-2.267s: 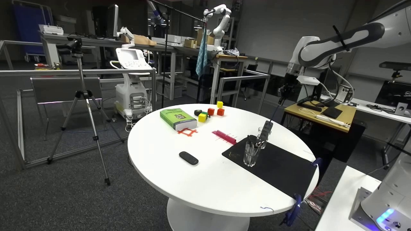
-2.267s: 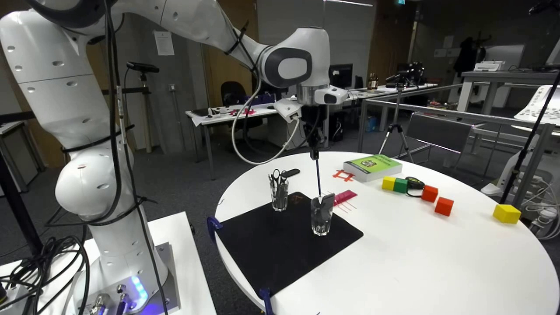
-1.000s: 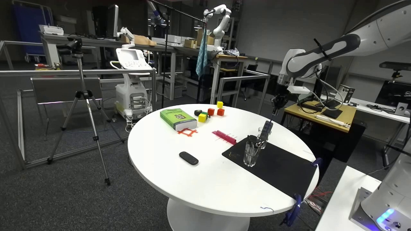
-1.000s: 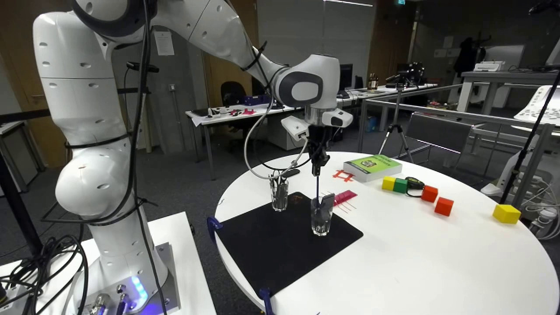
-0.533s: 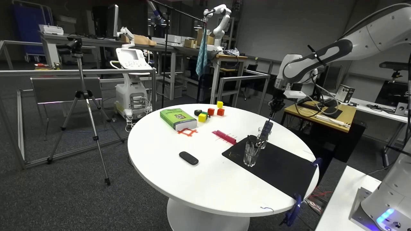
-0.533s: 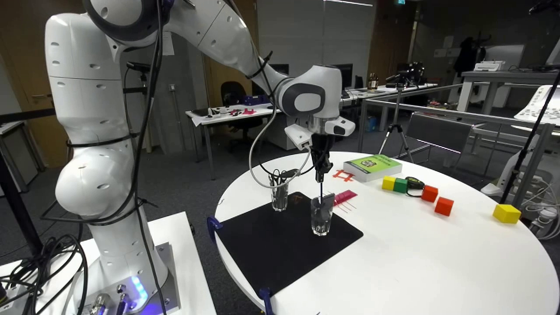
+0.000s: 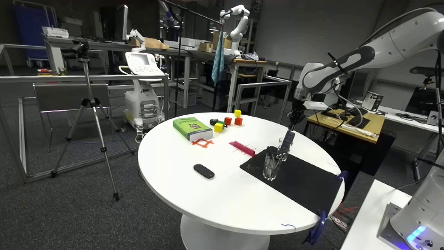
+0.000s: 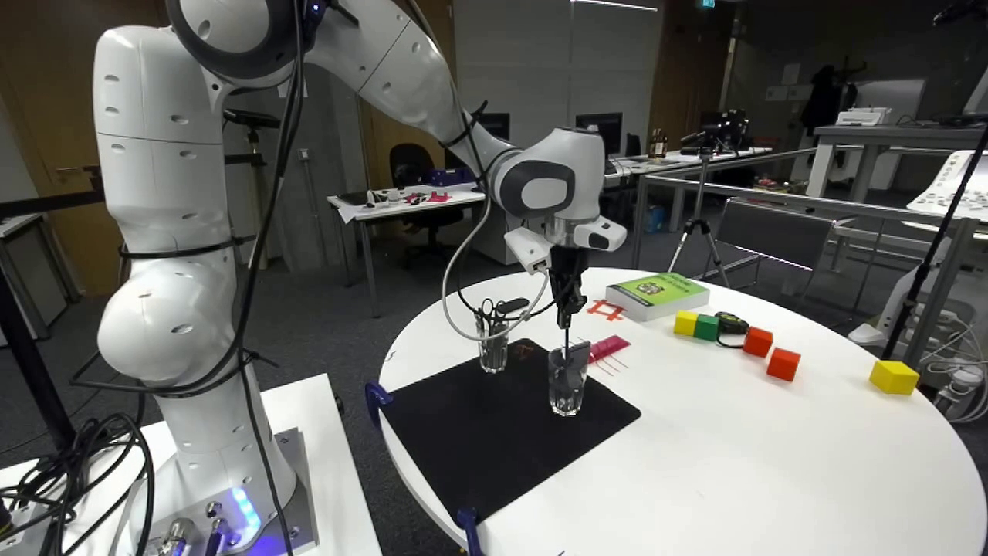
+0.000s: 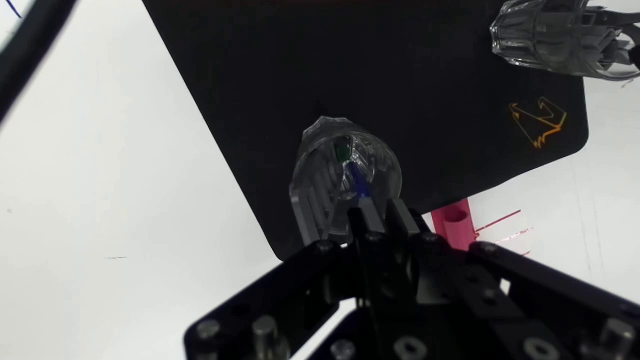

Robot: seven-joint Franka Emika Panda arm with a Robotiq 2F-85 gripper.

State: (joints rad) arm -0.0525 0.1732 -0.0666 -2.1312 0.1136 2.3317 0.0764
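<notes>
Pinching the pen (image 9: 358,181) between two fingers, the hand (image 9: 385,216) points downward above the glass (image 8: 563,390). The pen's lower end sits inside the glass, below the rim. A grey bar (image 8: 577,363) leans in the same glass, which stands upright on the mat (image 8: 494,440). Just beside the mat, a pink piece (image 8: 610,347) lies on the tabletop (image 8: 733,455). Scissors (image 9: 612,19) stand in another glass (image 8: 494,357), also on the mat, near its edge. Farther out, well apart from the hand, lie a book (image 8: 656,295) and five blocks (image 8: 758,341). Beyond the tabletop, a tripod (image 7: 90,102) stands on the floor (image 7: 69,225) in both exterior views.
</notes>
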